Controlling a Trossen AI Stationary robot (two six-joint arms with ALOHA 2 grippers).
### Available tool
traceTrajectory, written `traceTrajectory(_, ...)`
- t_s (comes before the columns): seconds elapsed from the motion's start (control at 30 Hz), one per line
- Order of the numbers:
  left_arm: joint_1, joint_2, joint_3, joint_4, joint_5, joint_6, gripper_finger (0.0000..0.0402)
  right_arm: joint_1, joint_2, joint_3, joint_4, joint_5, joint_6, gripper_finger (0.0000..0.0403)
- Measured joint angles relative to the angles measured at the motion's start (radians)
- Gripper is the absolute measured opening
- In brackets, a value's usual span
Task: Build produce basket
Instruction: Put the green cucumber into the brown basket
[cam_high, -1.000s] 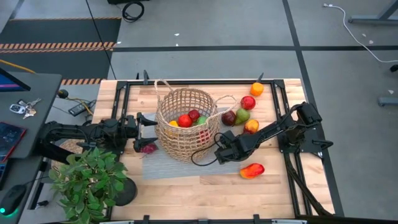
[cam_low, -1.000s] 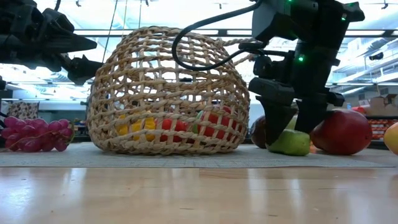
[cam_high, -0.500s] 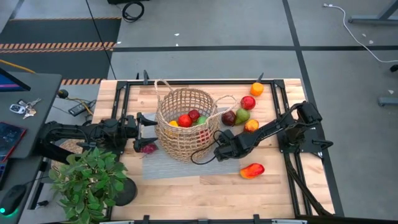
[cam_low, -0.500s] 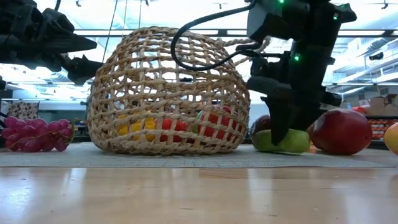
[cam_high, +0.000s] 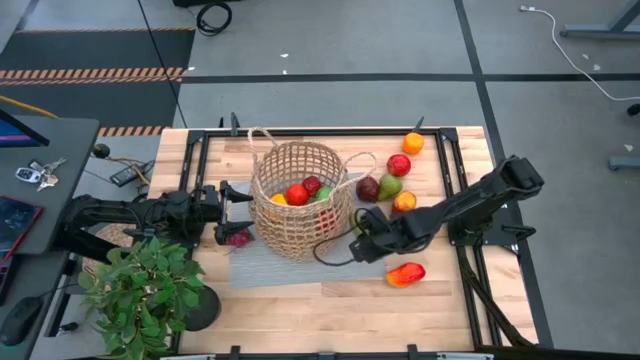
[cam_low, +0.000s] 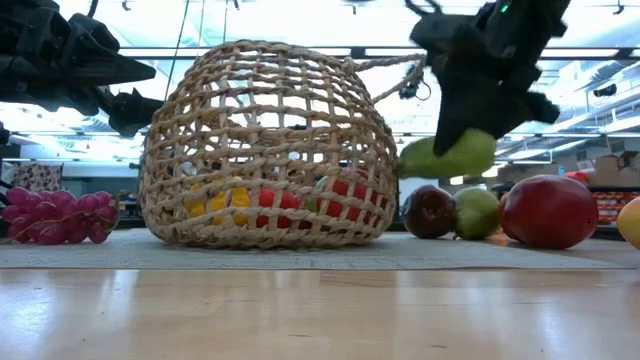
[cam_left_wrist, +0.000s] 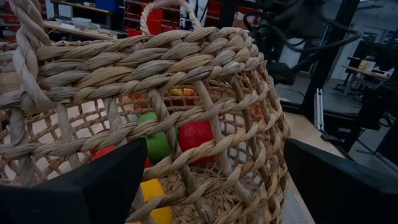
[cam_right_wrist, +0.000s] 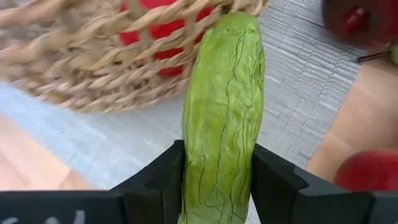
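Cucumber now lifted off the mat; right arm has risen and closed since a second ago.

Left to right: left gripper (cam_high: 228, 205) waits just beside the basket's (cam_high: 297, 165) left wall, fingers spread wide, holding nothing, purple grapes (cam_low: 55, 218) below it. Basket sits mid-table on the grey mat (cam_high: 270, 265), several produce pieces already inside. Right gripper (cam_low: 462, 130) is clamped on the green cucumber (cam_low: 435, 158), raised clear of the mat, just beside the basket's right wall and below its rim. Cucumber's long axis points toward the basket side, nose near the weave in the right wrist view (cam_right_wrist: 224, 106). Basket opening lies up and left of the held cucumber; right arm likely needs more height before crossing the rim.
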Motion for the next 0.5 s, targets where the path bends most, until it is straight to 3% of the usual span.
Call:
traceTrajectory(0.23,0.000,0.000,0.000,0.001,0.000,0.000,0.0386,0.062,0.033,0.000,0.033,0.029,0.037,0.0161)
traceTrajectory(0.5,0.000,0.000,0.000,0.001,0.000,0.000,0.0386,0.074,0.043,0.000,0.074,-0.019,0.082,0.0161)
